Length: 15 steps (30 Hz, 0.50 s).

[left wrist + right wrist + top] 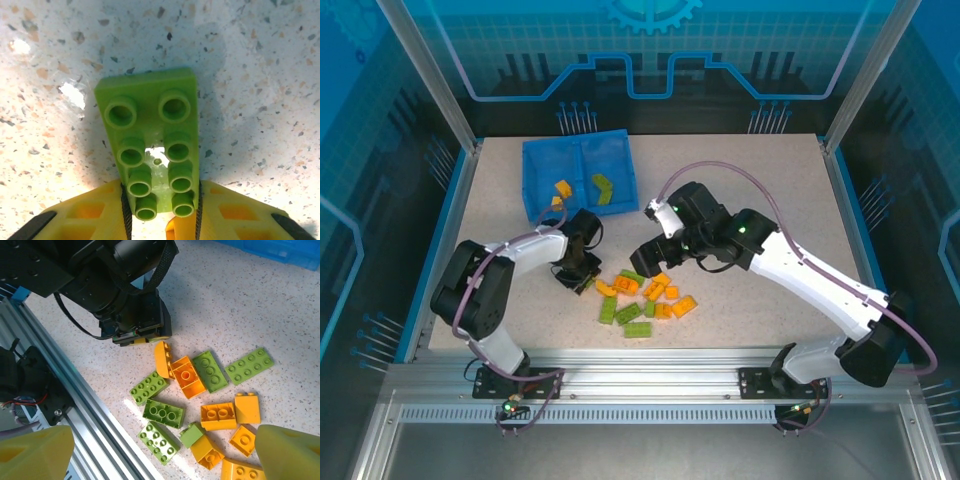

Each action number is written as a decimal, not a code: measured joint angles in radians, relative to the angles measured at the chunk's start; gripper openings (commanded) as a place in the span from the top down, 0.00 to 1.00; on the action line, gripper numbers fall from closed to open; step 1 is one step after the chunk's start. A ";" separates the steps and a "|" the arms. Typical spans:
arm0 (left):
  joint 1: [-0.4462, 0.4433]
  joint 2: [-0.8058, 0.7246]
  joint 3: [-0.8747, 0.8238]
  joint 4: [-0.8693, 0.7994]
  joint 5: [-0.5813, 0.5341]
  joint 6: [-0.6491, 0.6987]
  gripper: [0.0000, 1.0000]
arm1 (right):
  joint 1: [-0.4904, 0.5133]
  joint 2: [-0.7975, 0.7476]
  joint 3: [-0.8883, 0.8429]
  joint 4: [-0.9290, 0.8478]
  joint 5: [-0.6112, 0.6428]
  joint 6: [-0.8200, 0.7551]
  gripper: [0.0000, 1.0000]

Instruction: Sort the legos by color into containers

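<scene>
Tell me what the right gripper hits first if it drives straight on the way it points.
The right gripper, jaws open, points at the lego pile; probably the lime green brick nearest its midline comes first, though depth is unclear.

Both arms [820, 285] have white links, black joints, looping mauve cables [715, 166] and yellow gripper fingers [287, 450].

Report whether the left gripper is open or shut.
Shut on a lime green lego: in the left wrist view the left gripper's yellow fingers press both sides of its near end.
</scene>
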 measured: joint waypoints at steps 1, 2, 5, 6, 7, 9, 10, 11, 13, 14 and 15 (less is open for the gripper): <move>-0.001 -0.011 -0.007 -0.002 -0.010 0.010 0.71 | 0.000 -0.004 0.000 0.000 -0.003 0.000 0.06; -0.001 -0.026 -0.014 -0.009 -0.025 0.019 0.71 | 0.001 -0.006 0.000 0.000 -0.005 0.003 0.06; -0.001 -0.105 -0.018 -0.044 -0.067 0.052 0.71 | 0.001 -0.008 0.000 0.000 -0.006 0.006 0.06; -0.001 -0.142 -0.014 -0.053 -0.081 0.070 0.71 | 0.001 -0.009 0.000 0.000 -0.006 0.007 0.05; -0.001 -0.186 -0.002 -0.070 -0.098 0.092 0.71 | 0.001 -0.010 0.000 0.001 -0.005 0.009 0.05; 0.000 -0.246 0.050 -0.100 -0.134 0.135 0.70 | 0.001 -0.013 0.000 0.003 -0.002 0.013 0.06; 0.003 -0.268 0.092 -0.111 -0.156 0.163 0.70 | 0.001 -0.015 0.000 0.003 0.001 0.014 0.06; 0.008 -0.279 0.143 -0.121 -0.182 0.199 0.70 | 0.001 -0.018 0.000 0.003 0.003 0.016 0.05; 0.032 -0.278 0.237 -0.124 -0.219 0.262 0.70 | 0.001 -0.027 0.000 0.003 0.006 0.022 0.05; 0.052 -0.270 0.279 -0.124 -0.232 0.292 0.70 | 0.001 -0.032 0.000 0.003 0.009 0.023 0.06; 0.076 -0.257 0.317 -0.121 -0.239 0.320 0.70 | 0.001 -0.036 0.000 0.003 0.010 0.026 0.05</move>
